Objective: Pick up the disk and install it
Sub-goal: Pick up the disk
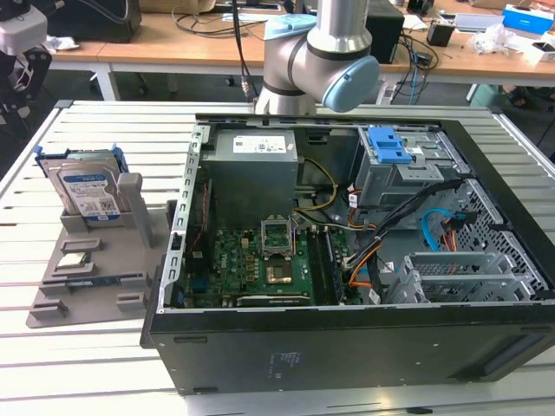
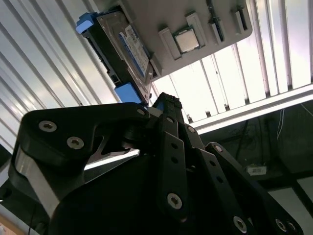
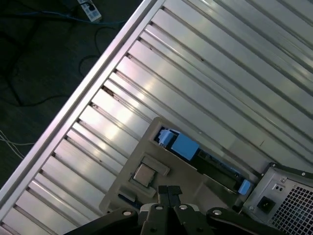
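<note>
Disk [image 1: 87, 186] pickup has not begun. The drive stands on edge in a slot at the far end of a grey holder [image 1: 95, 277], at the exterior view's left on the slatted table [image 1: 104, 373], right beside the open computer case [image 1: 347, 338]. Its label faces near and the blue carrier frame runs round its edges.

In the first wrist view the gripper [image 3: 169, 192] hangs above the holder with its fingertips pressed together and nothing between them. The disk shows beyond it, edge on. In the second wrist view the label of the disk is visible, with a processor chip [image 2: 187, 40] lying in its own recess of the holder nearby.

Several things could go wrong from here, in my judgement:
- Fingers clenched like this cannot straddle the drive, and lowering them so would knock it or the plastic frame.
- A skewed grip could wedge the drive against the slot walls and lift or drag the light holder with it.
- Inside the case, loose cables [image 1: 434, 230] lie close to the drive cage [image 1: 395, 160] with the blue latch and could snag a carried disk.
</note>
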Robot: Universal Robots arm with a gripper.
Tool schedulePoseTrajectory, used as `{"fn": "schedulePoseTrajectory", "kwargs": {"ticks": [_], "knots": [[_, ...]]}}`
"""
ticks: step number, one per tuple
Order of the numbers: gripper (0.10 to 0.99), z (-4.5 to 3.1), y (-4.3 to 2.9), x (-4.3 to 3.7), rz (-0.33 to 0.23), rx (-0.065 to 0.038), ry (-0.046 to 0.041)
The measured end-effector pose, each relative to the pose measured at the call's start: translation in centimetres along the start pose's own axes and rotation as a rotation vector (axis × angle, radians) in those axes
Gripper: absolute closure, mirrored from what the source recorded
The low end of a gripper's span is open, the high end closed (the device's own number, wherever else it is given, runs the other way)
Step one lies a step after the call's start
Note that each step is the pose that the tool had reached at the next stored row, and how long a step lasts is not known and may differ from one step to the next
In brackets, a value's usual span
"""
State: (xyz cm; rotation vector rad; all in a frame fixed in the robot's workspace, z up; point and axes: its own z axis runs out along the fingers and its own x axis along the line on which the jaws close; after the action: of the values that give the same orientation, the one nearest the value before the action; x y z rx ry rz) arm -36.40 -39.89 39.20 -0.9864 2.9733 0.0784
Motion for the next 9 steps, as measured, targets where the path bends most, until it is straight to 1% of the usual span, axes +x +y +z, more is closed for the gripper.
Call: {"fn": "schedulePoseTrajectory", "kwargs": {"ticks": [5, 9], "knots": [[0.98, 0.0, 0.0, 0.0, -0.041, -0.001, 0.0019], [0.98, 0.0, 0.0, 0.0, -0.09, -0.002, 0.004]]}}
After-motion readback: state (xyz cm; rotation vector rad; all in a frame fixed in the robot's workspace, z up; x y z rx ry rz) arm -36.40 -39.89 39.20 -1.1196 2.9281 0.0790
